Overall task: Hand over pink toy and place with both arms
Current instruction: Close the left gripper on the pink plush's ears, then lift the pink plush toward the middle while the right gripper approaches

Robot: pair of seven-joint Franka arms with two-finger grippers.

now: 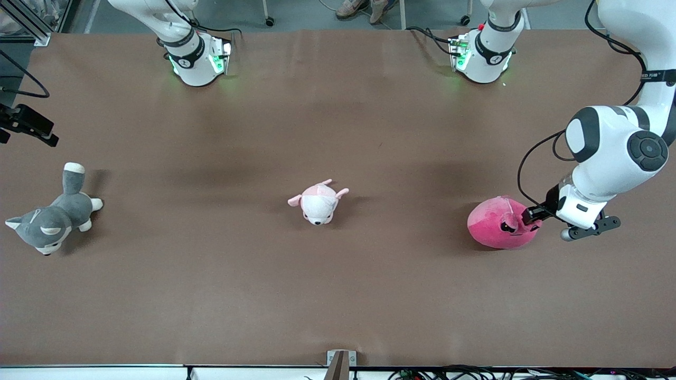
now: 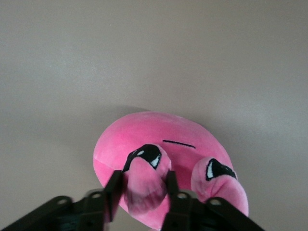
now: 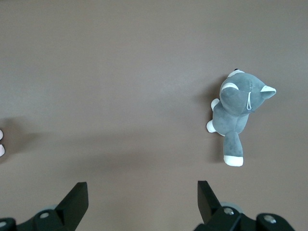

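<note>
three soft toys lie on the brown table (image 1: 338, 295), one of each kind. the pink toy (image 1: 496, 224) rests toward the left arm's end, its long axis running along the table's length and its face turned toward the front camera and the left arm's side. one pale puppy (image 1: 318, 202) lies mid-table and one grey husky (image 1: 53, 216) toward the right arm's end. the left gripper (image 2: 143, 188) has its two fingers (image 2: 113, 190) closing around a nub of the pink toy beside one eye. the right gripper (image 3: 142, 199) waits high over the table, fingers spread wide, holding nothing.
</note>
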